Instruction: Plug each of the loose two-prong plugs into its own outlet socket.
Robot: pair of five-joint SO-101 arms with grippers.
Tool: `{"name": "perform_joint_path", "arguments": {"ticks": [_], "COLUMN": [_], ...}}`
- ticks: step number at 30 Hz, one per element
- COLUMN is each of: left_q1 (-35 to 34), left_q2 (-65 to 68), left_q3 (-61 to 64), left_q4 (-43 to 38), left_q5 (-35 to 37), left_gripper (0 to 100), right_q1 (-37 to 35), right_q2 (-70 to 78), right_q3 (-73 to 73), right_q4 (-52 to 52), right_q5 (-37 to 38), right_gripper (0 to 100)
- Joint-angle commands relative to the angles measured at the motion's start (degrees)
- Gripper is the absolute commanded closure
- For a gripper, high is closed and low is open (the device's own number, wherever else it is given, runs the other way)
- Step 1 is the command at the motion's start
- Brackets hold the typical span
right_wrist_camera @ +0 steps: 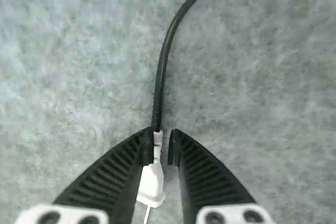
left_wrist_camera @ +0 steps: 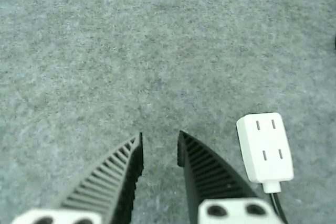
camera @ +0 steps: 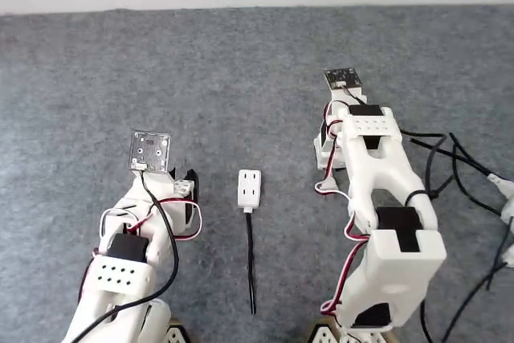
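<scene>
K: On the grey counter (camera: 241, 62), where's the outlet block (camera: 250, 186)?
M: Flat between the two arms, slots up, nearer the left arm. Two slot pairs showing, both unplugged. Its black lead (camera: 250, 263) runs straight back toward the arm bases.
K: Left end effector (left_wrist_camera: 159, 142)?
M: Just beside the block, not touching it. Narrow gap between the ridged black fingers (left_wrist_camera: 126, 169), with bare counter showing through it. Holds nothing.
K: Right end effector (right_wrist_camera: 160, 132)?
M: Close over the counter, apart from the block. White plug (right_wrist_camera: 152, 182) sits between its fingers. It lies against one finger, and a dark sliver separates it from the other. So barely parted, straddling the plug, not pinched from both sides.
K: Plug orientation?
M: Lengthwise along the gap. Black cord (right_wrist_camera: 164, 66) leaves it at the fingertips, runs away over the counter and bends off to one side. Something thin and pale sticks out at the plug's other end. Can't tell if that's a prong.
K: Plug lifted or resting?
M: Can't tell.
K: Anything else on the counter?
M: Loose black cables (camera: 450, 158) on the outer side of the right arm, well apart from the block.
</scene>
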Motion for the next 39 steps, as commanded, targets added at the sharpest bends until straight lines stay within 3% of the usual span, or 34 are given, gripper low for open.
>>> {"name": "perform_joint_path", "arguments": {"ticks": [1, 15, 21, 23, 31, 39], "left_q1": [-0.2, -0.2, -0.2, -0.2, -0.2, -0.2], "left_q2": [-0.7, -0.7, -0.7, -0.7, -0.7, -0.7], "left_q3": [-2.5, -2.5, -2.5, -2.5, -2.5, -2.5], "left_q4": [-1.4, -1.4, -1.4, -1.4, -1.4, -1.4], "left_q5": [-0.1, -0.1, -0.1, -0.1, -0.1, -0.1], "left_gripper": [89, 89, 89, 89, 89, 89], "right_q1": [-2.0, 0.0, 1.4, -0.1, -1.7, 0.7], "right_q2": [-0.3, -0.7, -4.4, -7.8, -17.1, -12.7], "right_q3": [-3.2, -3.3, -4.8, -3.9, 8.5, 11.0], "right_q4": [1.5, 2.1, 11.6, 13.3, 5.9, 3.1], "right_q5": [0.7, 0.8, -0.4, -2.5, -1.2, 1.1], "right_gripper": [93.1, 93.1, 93.4, 97.6, 99.0, 99.0]}}
